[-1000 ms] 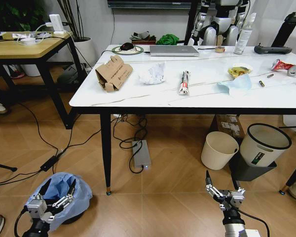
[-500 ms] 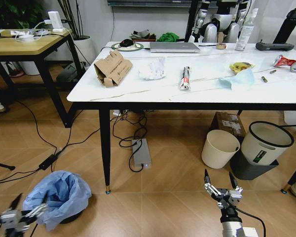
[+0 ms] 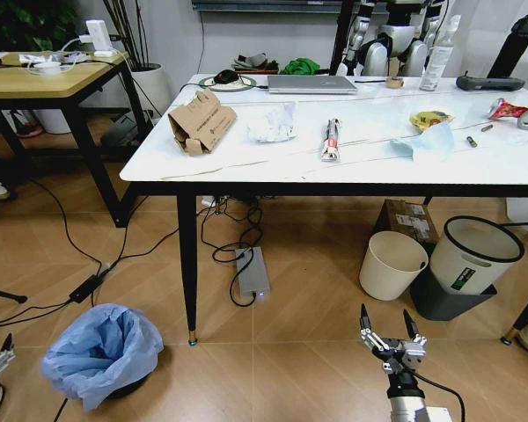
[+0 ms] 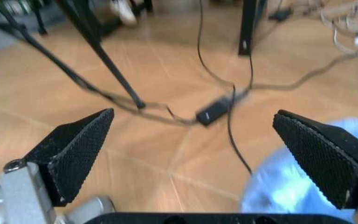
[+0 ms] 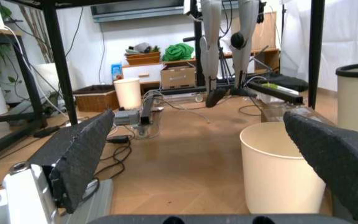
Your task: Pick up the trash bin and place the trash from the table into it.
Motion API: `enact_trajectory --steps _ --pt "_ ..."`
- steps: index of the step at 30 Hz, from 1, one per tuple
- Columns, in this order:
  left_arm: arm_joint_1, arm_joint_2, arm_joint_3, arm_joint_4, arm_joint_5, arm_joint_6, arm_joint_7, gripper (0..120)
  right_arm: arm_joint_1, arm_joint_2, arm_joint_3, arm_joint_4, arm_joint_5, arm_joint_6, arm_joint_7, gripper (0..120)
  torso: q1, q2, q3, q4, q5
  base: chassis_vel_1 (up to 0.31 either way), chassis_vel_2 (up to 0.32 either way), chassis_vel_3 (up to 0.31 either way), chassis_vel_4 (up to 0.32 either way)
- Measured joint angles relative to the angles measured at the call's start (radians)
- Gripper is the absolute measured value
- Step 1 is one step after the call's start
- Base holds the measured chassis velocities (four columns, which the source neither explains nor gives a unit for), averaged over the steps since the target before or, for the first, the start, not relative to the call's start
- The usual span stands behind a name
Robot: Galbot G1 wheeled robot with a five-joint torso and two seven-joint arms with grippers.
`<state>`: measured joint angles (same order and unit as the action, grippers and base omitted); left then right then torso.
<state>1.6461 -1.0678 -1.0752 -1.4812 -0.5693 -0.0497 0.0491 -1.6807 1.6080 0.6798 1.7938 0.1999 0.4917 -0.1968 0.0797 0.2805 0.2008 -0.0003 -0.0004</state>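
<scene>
Light-blue bag lining marks our trash bin (image 3: pixel 103 349), on the wood floor at lower left of the frame, beside the table (image 3: pixel 246 167) leg. Trash (image 3: pixel 201 124) lies across the white tabletop above. Our left gripper (image 4: pixel 204 154) hangs spread wide, released, near the bin; our right gripper (image 3: pixel 386 332) at bottom right is released too.

Beyond and above the right gripper (image 3: pixel 385 327), the table (image 3: pixel 246 167) bears torn cardboard (image 3: pixel 200 124), crumpled paper (image 3: pixel 273 122), a wrapper (image 3: pixel 331 141), a blue mask (image 3: pixel 422 142), a laptop (image 3: pixel 311 84) and a crushed can (image 3: pixel 508 109).
</scene>
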Motion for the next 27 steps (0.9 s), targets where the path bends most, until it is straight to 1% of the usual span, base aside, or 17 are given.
enact_trajectory --steps 1,4,5,8,10,12,14,16,18,23,26,27 --pt "0.0 -0.003 0.005 0.002 0.0 0.008 0.0 100 0.003 0.0 -0.003 -0.002 0.0 0.0 0.0 100 0.0 0.0 0.0 0.0 0.0002 0.0 0.0 0.0 0.0" --pt "0.004 -0.024 0.032 0.003 -0.022 0.047 0.003 100 0.015 0.0 -0.021 -0.015 0.004 -0.004 0.0 100 0.0 0.001 0.001 0.0008 0.0003 0.0 0.0 0.0 0.0" --pt "0.004 -0.024 0.032 0.003 -0.022 0.047 0.003 100 0.015 0.0 -0.021 -0.015 0.004 -0.004 0.0 100 0.0 0.001 0.001 0.0008 0.0003 0.0 0.0 0.0 0.0" --pt "-0.014 -0.03 0.056 0.023 -0.051 0.083 0.025 100 0.017 0.0 -0.024 -0.025 0.005 -0.003 -0.001 100 0.001 0.002 0.001 0.0005 0.0004 0.0 0.0 0.0 0.0" --pt "-0.035 -0.034 0.061 0.049 -0.063 0.087 0.045 100 0.02 0.0 -0.028 -0.031 0.005 -0.003 -0.001 100 0.001 0.003 0.002 0.0004 0.0001 0.0 0.0 0.0 0.0" --pt "-0.06 -0.035 0.074 0.069 -0.09 0.098 0.058 100 0.025 0.0 -0.032 -0.037 0.005 -0.003 -0.001 100 0.001 0.003 0.002 0.0004 0.0011 0.0 0.0 0.0 0.0" --pt "-0.073 -0.036 0.084 0.081 -0.096 0.102 0.06 100 0.026 0.0 -0.033 -0.039 0.005 -0.004 -0.001 100 0.001 0.003 0.002 0.0004 0.001 0.0 0.0 0.0 0.0" --pt "-0.103 -0.042 0.105 0.114 -0.097 0.106 0.064 100 0.026 0.0 -0.033 -0.04 0.004 -0.005 -0.001 100 0.001 0.004 0.003 0.0003 -0.0001 0.0 0.0 0.0 0.0" --pt "-0.13 -0.05 0.122 0.145 -0.097 0.106 0.066 99 0.026 0.0 -0.032 -0.04 0.004 -0.006 -0.001 100 0.001 0.004 0.003 0.0002 0.0003 0.0 0.0 0.0 0.0" --pt "-0.162 -0.06 0.151 0.186 -0.089 0.106 0.07 98 0.026 0.0 -0.025 -0.042 0.003 -0.006 -0.001 100 0.001 0.005 0.003 0.0003 0.0004 0.0 0.0 0.0 0.0" --pt "-0.184 -0.066 0.166 0.219 -0.069 0.104 0.077 91 0.027 0.0 -0.02 -0.044 0.002 -0.007 -0.001 100 0.002 0.005 0.003 0.0003 0.0003 0.0 0.0 0.0 0.0" --pt "-0.184 -0.066 0.166 0.219 -0.069 0.104 0.077 91 0.027 0.0 -0.02 -0.044 0.002 -0.007 -0.001 100 0.002 0.005 0.003 0.0003 0.0003 0.0 0.0 0.0 0.0"
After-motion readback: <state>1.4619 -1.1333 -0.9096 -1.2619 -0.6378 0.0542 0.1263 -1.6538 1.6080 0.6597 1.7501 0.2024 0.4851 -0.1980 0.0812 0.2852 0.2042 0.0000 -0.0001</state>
